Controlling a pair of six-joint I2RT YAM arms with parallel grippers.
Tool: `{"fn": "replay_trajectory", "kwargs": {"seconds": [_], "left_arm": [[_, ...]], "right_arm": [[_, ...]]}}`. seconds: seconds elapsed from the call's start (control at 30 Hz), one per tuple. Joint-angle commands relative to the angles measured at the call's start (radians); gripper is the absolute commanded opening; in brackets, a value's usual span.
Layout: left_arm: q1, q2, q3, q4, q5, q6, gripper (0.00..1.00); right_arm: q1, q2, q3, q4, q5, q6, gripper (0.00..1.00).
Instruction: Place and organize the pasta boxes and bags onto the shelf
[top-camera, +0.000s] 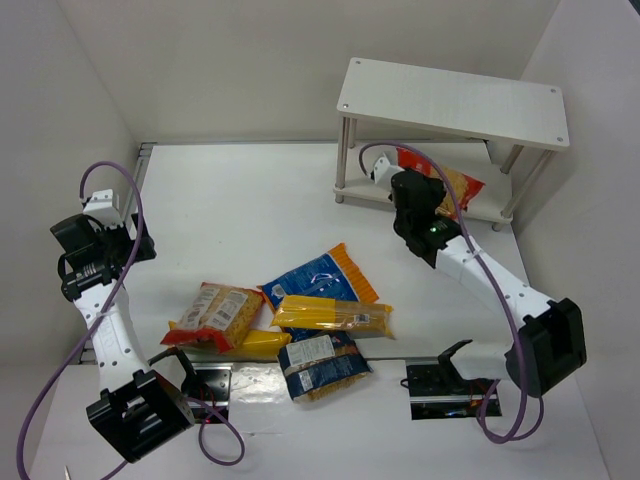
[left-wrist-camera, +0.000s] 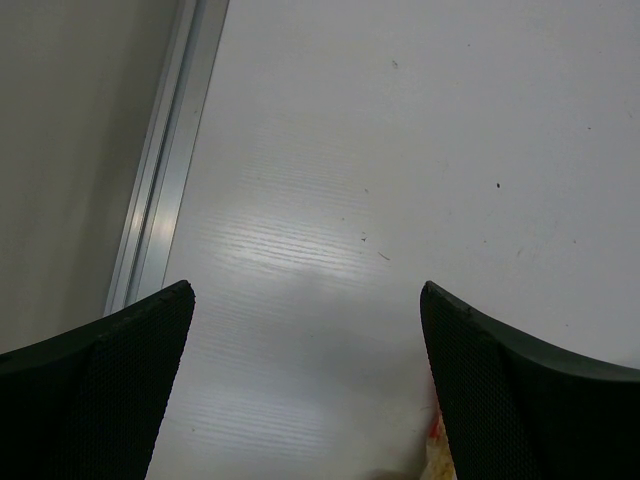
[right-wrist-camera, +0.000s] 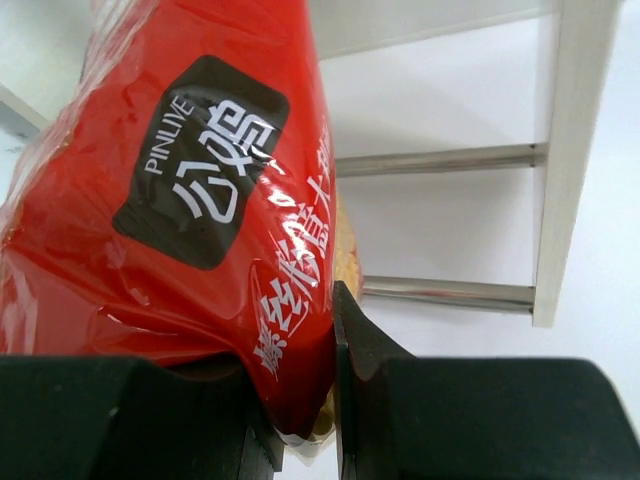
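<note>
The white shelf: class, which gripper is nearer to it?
Right. The right gripper sits at the shelf's lower tier, shut on a red pasta bag; the left gripper hovers open across the table.

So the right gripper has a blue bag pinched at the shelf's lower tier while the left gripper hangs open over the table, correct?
Not quite. The bag pinched in the right gripper is red, not blue; the right wrist view shows it plainly. The rest stands: it is at the lower tier of the shelf, and the left gripper hangs open over the table.
</note>
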Motion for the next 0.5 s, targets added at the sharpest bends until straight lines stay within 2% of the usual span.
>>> {"fn": "replay_trajectory", "kwargs": {"seconds": [0.0, 0.03, 0.07, 0.17, 0.27, 0.37, 0.47], "left_arm": [[0.007, -0.005, -0.001, 0.023, 0.033, 0.01, 0.99], [0.007, -0.005, -0.001, 0.023, 0.033, 0.01, 0.99], [0.007, -0.005, -0.001, 0.023, 0.033, 0.01, 0.99], [0.007, 0.004, -0.001, 0.033, 0.033, 0.01, 0.99], [0.027, 0.004, -0.001, 0.033, 0.045, 0.01, 0.99], [0.027, 0.015, -0.01, 0.033, 0.056, 0.02, 0.99], [0.027, 0.015, -0.01, 0.033, 0.066, 0.02, 0.99]], "right_arm": [[0.017, -0.082, 0.184, -0.014, -0.028, 0.091, 0.0], [0.017, -0.082, 0.216, -0.064, -0.075, 0.15, 0.0], [0.017, -0.082, 0.268, -0.152, -0.109, 0.172, 0.0], [0.03, -0.091, 0.328, -0.274, -0.238, 0.218, 0.0], [0.039, -0.091, 0.353, -0.287, -0.272, 0.264, 0.0], [0.039, -0.091, 0.387, -0.265, -0.233, 0.229, 0.0], [0.048, -0.067, 0.462, -0.284, -0.255, 0.229, 0.0]]}}
